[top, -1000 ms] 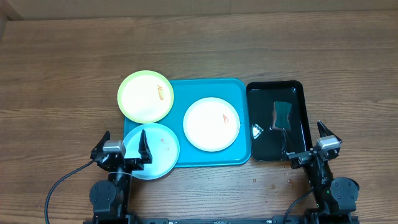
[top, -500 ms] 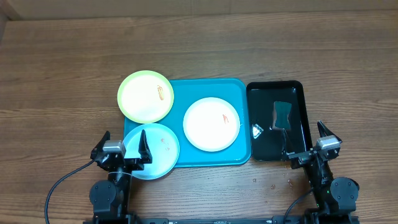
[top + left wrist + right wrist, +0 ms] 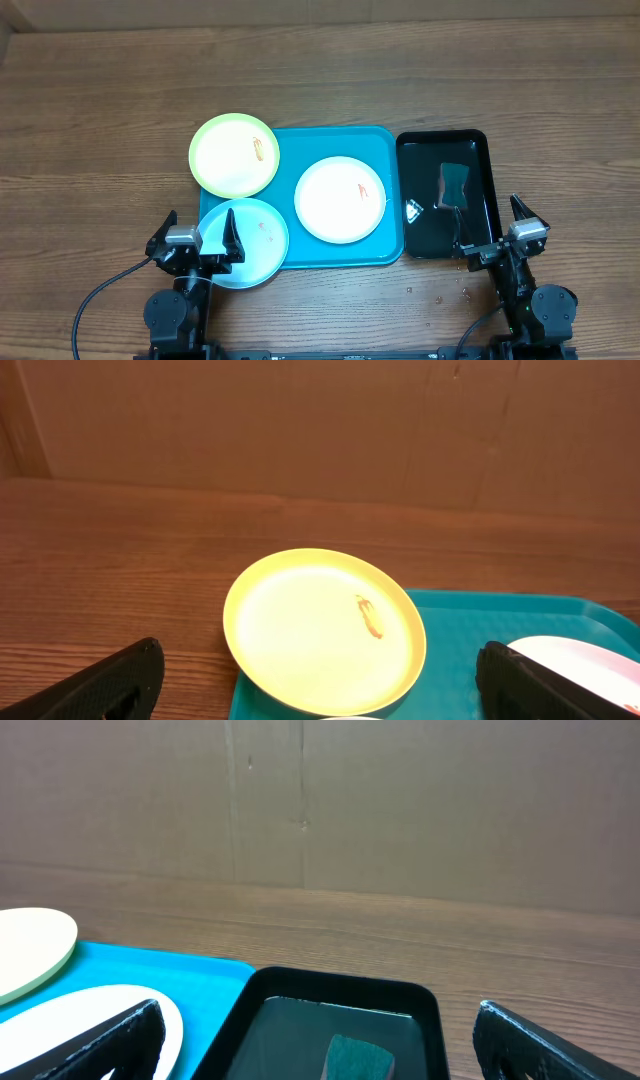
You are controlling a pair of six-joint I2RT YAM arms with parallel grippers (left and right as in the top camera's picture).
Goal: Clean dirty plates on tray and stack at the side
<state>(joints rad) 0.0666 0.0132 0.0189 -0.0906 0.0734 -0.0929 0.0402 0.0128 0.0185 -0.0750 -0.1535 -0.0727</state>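
Three plates, none stacked. White plate lay flat inside the tray, right of its middle, with a small orange-red mark near its right side. Green plate sat at the tray's far left corner, mostly over the tray, with its rim lapping the tray edge; the left wrist view showed an orange streak on it. Light blue plate sat at the near left corner, also overhanging the tray onto the table, with a faint red smear toward its right side. Green and blue rims looked to be touching or just overlapping; couldn't tell which.

Left gripper hung well above the table at the near edge, fingers spread fully wide, nothing between them. From above, one finger lined up over the blue plate, left of its middle; no contact.

Right gripper was at the near right, jaws equally wide apart and empty, just by the near end of the black tray. That tray sat just right of the turquoise one and held a dark teal block plus a small pale scrap. Some crumbs lay on the table in front of it.
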